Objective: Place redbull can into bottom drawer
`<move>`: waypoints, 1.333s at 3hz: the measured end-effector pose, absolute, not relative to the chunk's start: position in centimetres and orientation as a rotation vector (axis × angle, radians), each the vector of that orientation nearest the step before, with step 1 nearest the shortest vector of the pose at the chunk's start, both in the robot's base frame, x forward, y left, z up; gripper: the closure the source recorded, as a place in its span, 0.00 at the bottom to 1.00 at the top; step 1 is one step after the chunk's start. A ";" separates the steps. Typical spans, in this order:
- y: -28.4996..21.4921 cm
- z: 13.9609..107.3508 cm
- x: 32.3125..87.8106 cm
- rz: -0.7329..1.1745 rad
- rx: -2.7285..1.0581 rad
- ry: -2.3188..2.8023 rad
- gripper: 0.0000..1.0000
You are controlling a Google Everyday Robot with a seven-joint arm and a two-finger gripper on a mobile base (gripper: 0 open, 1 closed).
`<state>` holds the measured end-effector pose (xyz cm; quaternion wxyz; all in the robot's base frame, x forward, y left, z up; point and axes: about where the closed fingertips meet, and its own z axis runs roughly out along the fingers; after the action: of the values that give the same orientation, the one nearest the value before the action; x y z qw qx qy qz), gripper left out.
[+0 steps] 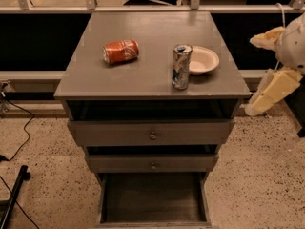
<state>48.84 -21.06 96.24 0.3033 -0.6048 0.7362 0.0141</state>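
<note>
The redbull can [181,67], slim and silver with blue-grey markings, stands upright on the grey cabinet top [143,75] near its front right. The bottom drawer [152,202] is pulled out below, and its dark interior is bare. My gripper [252,75] hangs to the right of the cabinet, beyond its right edge and apart from the can. Its two cream fingers [275,90] are spread open and hold nothing.
An orange-red soda can [121,51] lies on its side on the cabinet top, to the left. A white bowl [203,60] sits right behind the redbull can. Two shallower drawers with knobs [152,135] are partly pulled out. Cables lie on the speckled floor [28,128] at left.
</note>
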 end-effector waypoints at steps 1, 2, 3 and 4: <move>-19.3 94.9 55.1 0.199 -1.455 1.721 0.00; -15.4 96.2 59.2 0.419 -1.287 1.526 0.00; -10.8 98.9 60.6 0.638 -1.200 1.406 0.00; -6.1 100.0 60.5 0.778 -1.216 1.392 0.00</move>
<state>60.47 -6.13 100.00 0.5383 -0.5110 0.5850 0.3269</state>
